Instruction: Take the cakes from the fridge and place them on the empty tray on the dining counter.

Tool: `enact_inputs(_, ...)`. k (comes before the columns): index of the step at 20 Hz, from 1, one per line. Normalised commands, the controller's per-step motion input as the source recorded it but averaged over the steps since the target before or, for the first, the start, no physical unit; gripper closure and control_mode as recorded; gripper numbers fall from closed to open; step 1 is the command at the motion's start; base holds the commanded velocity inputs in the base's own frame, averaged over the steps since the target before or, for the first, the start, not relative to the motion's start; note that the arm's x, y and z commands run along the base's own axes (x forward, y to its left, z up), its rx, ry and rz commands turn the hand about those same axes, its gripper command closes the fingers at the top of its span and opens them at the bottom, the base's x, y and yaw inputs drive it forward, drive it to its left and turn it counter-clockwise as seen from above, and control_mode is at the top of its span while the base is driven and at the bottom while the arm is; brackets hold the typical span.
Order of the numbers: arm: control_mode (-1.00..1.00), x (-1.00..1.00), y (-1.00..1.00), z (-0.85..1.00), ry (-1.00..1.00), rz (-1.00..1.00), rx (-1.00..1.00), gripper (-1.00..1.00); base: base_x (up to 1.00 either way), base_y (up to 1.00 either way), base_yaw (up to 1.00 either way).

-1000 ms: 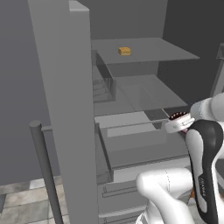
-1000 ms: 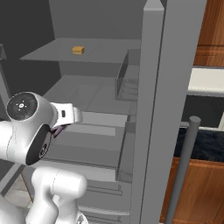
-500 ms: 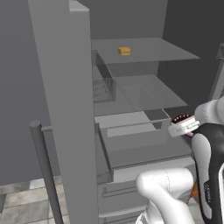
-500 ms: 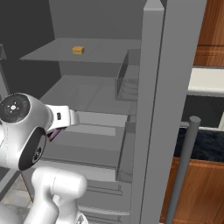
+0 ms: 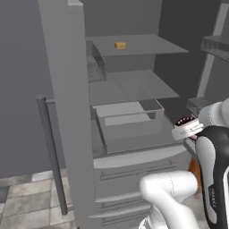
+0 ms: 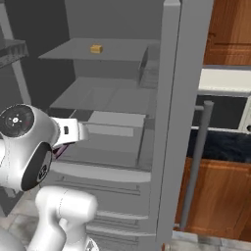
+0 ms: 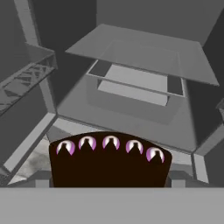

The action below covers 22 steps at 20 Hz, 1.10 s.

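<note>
The grey fridge [image 5: 62,89] stands open in front of me, its door edge [image 6: 171,98] at the right. A small orange-tan cake [image 5: 120,45] [image 6: 96,48] lies on the upper shelf. The dark brown cake with pink-white dots [image 7: 109,162] [image 5: 183,121] sits at the end of my hand. My gripper [image 5: 185,126] is shut on it, low and to the right of the fridge's drawer bin. The cake is between my fingers. The tray is out of view.
A clear drawer bin [image 5: 127,117] juts from the middle of the fridge, above the lower drawers [image 5: 134,174]. A door bar handle [image 6: 195,162] stands at the right, with a dark marbled countertop on a wooden base [image 6: 223,147] behind it. Door shelves [image 7: 26,74] flank the hand.
The whole picture has shifted a little, so the base has moved. My hand has pulled slightly back and to the right of the fridge, with the dark cake still in it.
</note>
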Motion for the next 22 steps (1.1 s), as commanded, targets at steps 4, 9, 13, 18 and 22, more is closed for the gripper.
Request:
enact_inputs(4, 1.00, 0.00, 0.00, 0.00, 0.00, 0.00, 0.00, 1.00, -0.97, 0.00, 0.00)
enact_inputs(9, 1.00, 0.00, 0.00, 0.00, 0.00, 0.00, 0.00, 1.00, -0.88, 0.00, 0.00)
enact_inputs(13, 1.00, 0.00, 0.00, 0.00, 0.00, 0.00, 0.00, 1.00, -0.75, 0.00, -0.03)
enact_inputs(18, 1.00, 0.00, 0.00, 0.00, 0.00, 0.00, 0.00, 1.00, -0.42, 0.00, -0.19)
enact_inputs(22, 1.00, 0.00, 0.00, 0.00, 0.00, 0.00, 0.00, 1.00, -0.20, 0.00, -0.28)
